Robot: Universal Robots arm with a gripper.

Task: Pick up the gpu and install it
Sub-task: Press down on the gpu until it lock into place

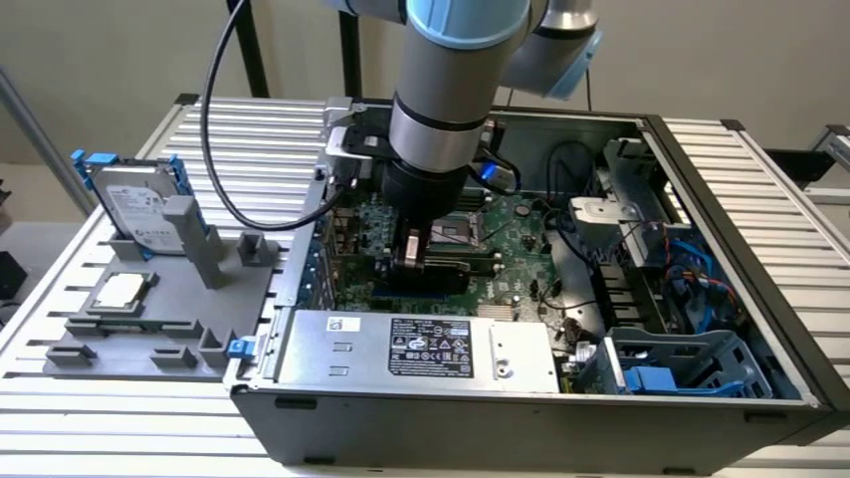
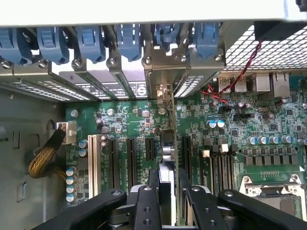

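We see the gpu standing on edge inside the open computer case, its thin green board running down onto the motherboard among the black expansion slots, and its grey metal bracket reaching up to the rear wall of the case, between the blue slot latches. We cannot tell whether the card is fully seated in a slot. The gripper is pinching the card's upper edge, its two black fingers closed against either face of the board. In the exterior view the gripper hangs straight down from the arm over the middle of the motherboard, just beside the empty processor socket. Nearer the camera, the grey power supply with its black label lies along the front of the case, and a blue-and-grey drive cage fills the corner at the exterior view's right. At the exterior view's left, outside the case, a grey fixture tray rests on the slatted table; it carries a silver hard drive with blue tabs, propped upright, and a small square silver chip lying flat.
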